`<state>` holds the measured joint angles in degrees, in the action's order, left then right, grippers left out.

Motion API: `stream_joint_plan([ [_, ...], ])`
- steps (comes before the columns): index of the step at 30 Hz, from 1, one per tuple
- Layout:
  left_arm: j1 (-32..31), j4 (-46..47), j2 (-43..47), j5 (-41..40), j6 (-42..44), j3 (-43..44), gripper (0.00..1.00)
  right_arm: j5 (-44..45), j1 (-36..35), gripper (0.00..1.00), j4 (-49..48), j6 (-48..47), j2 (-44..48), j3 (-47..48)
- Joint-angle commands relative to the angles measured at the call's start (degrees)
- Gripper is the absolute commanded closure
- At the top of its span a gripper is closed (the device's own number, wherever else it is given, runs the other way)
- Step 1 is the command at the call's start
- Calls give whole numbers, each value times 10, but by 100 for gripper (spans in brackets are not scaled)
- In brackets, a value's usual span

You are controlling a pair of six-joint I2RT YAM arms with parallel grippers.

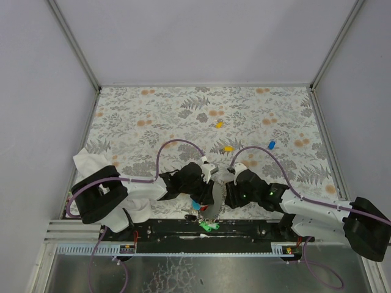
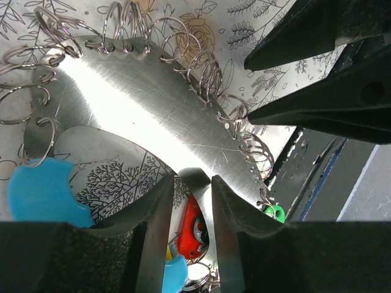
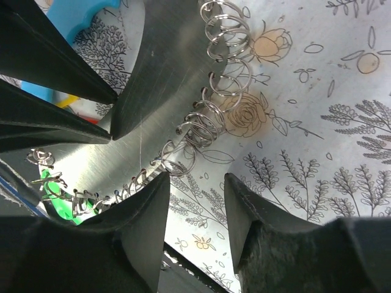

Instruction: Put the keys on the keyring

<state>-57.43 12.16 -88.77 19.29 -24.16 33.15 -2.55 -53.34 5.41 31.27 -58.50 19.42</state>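
The keyring is a curved shiny metal plate with several small wire rings along its outer edge; it lies near the table's front edge. My left gripper is shut on the plate's inner edge. Blue, red and green key heads hang by the plate. My right gripper is open over bare cloth, its left finger beside a wire ring. Two loose yellow keys and a blue key lie mid-table.
The floral table cover spans the table. A white cloth lies at the left by the left arm's base. The black front rail runs just below the grippers. Grey walls close in the table.
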Motion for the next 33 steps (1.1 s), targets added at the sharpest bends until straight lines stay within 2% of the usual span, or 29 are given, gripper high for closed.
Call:
stream_joint_plan([
  [1, -1, 16, -11, 4, 10, 10, 69, 35, -4, 54, 23, 1, 20, 12],
  [7, -1, 17, -11, 13, 12, 10, 69, 87, -4, 62, 29, 14, 41, 6],
  [14, -1, 15, -5, 15, 13, 10, 70, 83, -4, 63, 38, 4, 27, 21],
  [19, -1, 12, -5, 13, 13, 13, 70, 13, -4, 55, 17, -5, 65, 6],
  [26, -1, 11, -9, 15, 11, 16, 70, -8, -5, 45, 13, -9, 8, 21],
  [33, -1, 8, -9, 14, 14, 16, 69, -1, -6, 44, 12, -8, -17, 27],
])
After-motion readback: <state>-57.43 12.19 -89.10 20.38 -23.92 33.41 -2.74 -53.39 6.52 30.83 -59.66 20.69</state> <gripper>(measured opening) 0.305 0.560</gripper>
